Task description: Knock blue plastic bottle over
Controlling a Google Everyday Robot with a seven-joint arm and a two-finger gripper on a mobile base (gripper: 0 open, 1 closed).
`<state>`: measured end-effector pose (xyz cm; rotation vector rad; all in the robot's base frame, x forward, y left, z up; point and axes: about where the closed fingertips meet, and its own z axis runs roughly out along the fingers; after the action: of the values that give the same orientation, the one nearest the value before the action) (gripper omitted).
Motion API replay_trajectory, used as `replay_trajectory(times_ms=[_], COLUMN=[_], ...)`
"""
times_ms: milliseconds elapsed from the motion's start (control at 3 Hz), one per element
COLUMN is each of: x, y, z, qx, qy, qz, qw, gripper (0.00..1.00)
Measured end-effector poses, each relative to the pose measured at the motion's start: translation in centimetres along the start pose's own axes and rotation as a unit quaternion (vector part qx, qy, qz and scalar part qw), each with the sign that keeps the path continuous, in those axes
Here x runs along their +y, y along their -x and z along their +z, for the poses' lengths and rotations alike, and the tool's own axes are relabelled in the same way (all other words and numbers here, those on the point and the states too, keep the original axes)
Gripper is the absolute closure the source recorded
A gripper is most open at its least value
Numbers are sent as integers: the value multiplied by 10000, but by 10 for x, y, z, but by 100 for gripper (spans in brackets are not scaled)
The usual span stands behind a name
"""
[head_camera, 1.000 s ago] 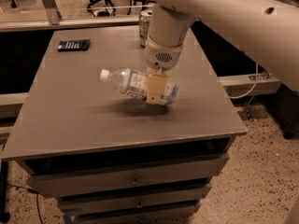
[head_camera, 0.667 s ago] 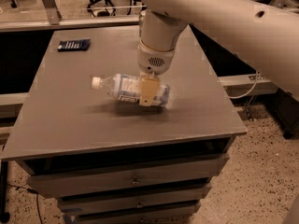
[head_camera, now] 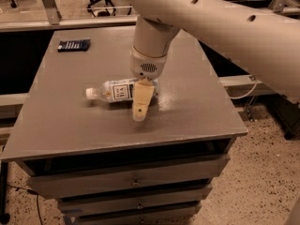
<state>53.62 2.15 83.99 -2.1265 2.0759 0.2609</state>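
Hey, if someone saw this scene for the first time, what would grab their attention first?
The big cream-coloured arm sweeping in from the upper right dominates, its gripper hanging low over the middle of the grey table. Partly behind the gripper, the blue plastic bottle lies on its side, white cap pointing left. A small dark flat device sits at the table's far left corner.

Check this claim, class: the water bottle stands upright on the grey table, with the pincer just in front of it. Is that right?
No. The camera view shows the bottle lying on its side on the table; the pincer is just in front of it.
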Motion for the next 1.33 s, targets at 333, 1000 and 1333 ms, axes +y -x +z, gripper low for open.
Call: replay_trajectory(times_ms=[333,1000,1333], x=[6,19,20], y=[3,-9,-33], z=[0,-21,-75], qx=[-96,-427,-1412], qy=[-32,-263,-962], qz=[13,241,456], qw=[9999,9985,9842], gripper=[0,0,0])
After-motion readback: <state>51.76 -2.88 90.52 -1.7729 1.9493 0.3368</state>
